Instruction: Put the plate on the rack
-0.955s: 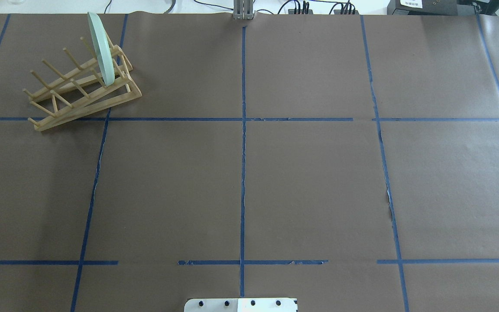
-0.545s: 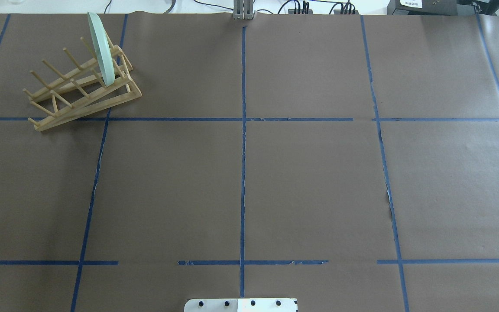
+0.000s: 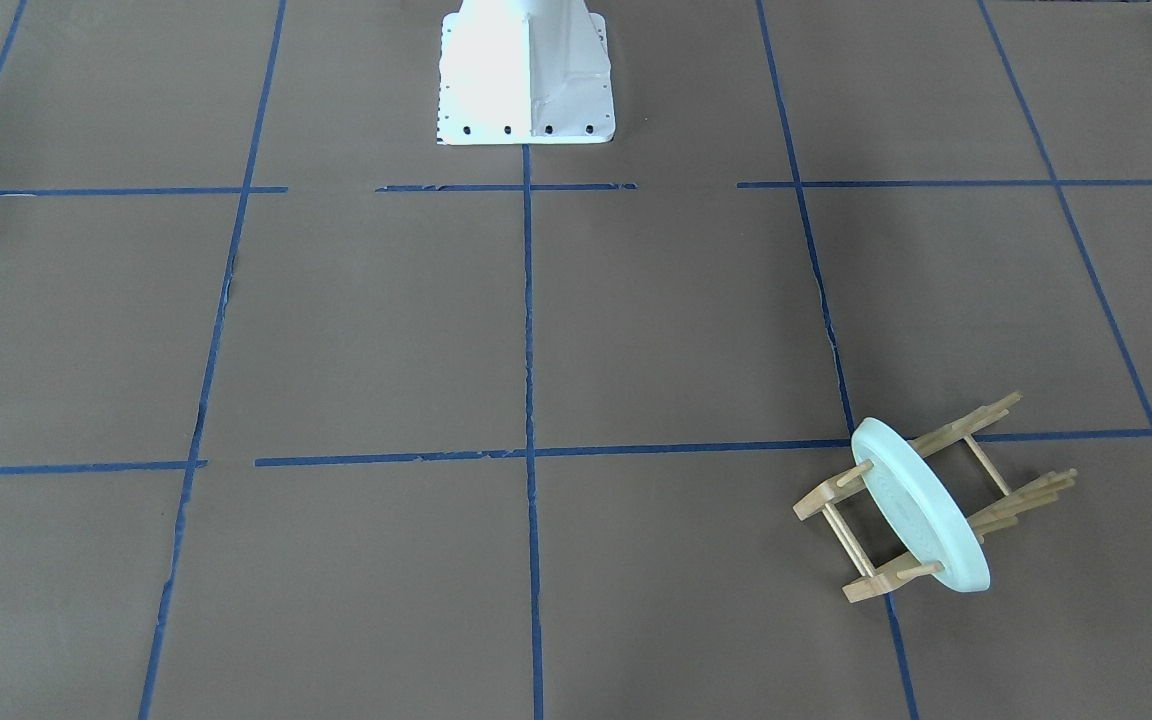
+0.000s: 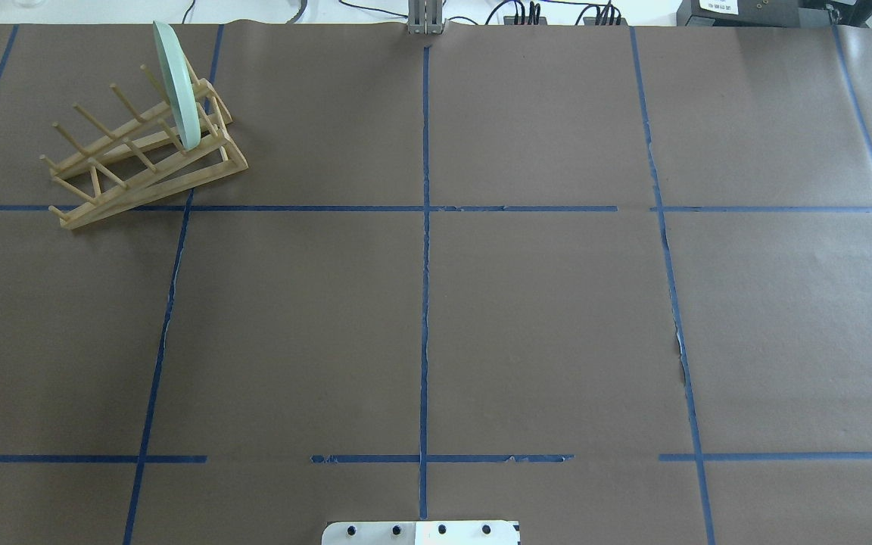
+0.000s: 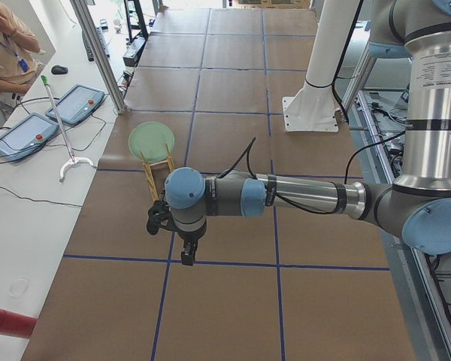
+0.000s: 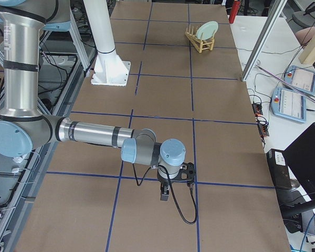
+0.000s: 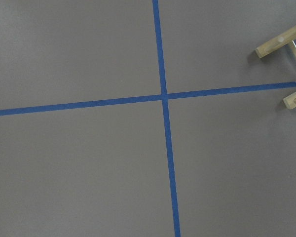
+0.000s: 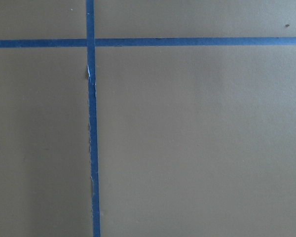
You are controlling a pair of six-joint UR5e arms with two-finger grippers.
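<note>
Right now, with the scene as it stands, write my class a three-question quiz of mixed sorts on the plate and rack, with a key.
1. True or false: the plate lies flat.
2. Where along the rack does the plate stand? A near one end; B at the middle; C outside it.
3. Fill in: the rack is on the robot's ____ side.
Key: 1 false, it stands on edge; 2 A; 3 left.
</note>
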